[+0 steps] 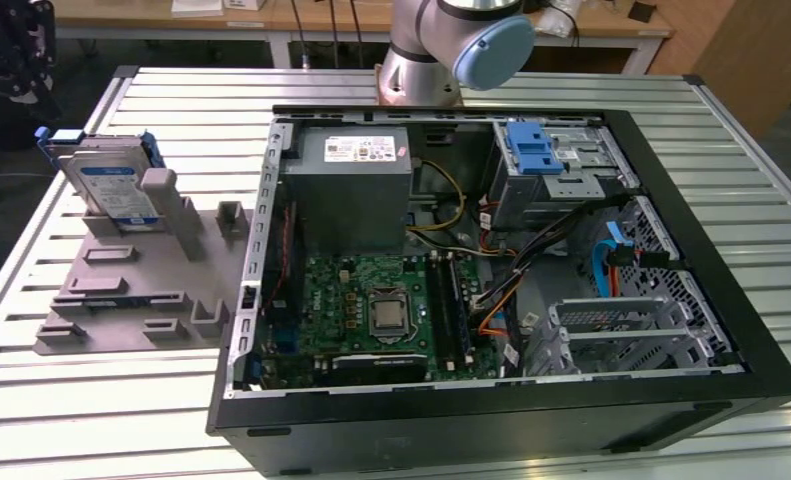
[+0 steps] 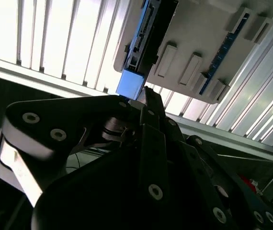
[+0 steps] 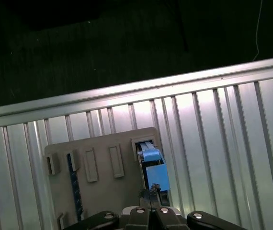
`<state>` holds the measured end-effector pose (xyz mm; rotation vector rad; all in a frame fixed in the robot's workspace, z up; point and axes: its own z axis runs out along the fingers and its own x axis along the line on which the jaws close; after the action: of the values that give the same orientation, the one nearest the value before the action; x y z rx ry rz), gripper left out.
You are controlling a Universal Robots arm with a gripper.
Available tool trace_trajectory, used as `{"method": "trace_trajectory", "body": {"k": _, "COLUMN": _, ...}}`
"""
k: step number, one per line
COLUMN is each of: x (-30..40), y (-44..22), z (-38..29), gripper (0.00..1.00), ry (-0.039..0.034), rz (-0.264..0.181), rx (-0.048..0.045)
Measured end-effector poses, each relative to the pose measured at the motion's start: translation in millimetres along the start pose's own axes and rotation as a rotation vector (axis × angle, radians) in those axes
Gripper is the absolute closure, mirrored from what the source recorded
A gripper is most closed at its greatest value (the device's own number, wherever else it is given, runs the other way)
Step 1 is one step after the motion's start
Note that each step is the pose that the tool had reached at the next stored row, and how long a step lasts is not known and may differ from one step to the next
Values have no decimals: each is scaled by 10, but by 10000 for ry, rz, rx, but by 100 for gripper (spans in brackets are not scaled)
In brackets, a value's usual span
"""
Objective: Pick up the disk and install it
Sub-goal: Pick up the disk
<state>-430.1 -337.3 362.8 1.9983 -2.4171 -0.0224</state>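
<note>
The black gripper (image 3: 154, 191) (image 2: 146, 93) is closed, its tips drawn together with nothing between them. Straight ahead of those tips, apart from them, the flat silver hard disk in its blue plastic carrier (image 3: 153, 167) (image 2: 143, 43) stands on edge in a slot of a grey plastic stand (image 3: 103, 196). In the exterior view the disk (image 1: 112, 185) rests in that stand (image 1: 128, 290) on the ribbed metal table (image 1: 88, 420), beside the open black computer case (image 1: 489, 410).

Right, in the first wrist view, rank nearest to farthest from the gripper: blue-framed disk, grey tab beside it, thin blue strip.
1. Blue-framed disk, slotted right by the gripper.
2. Grey tab, beside the disk.
3. Thin blue strip, beyond that tab.
</note>
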Motion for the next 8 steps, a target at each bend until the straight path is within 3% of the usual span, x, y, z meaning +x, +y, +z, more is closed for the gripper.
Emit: {"method": "trace_trajectory", "body": {"k": 8, "x": 0, "y": 0, "z": 7, "gripper": 89, "ry": 0, "rz": -8, "rx": 0}}
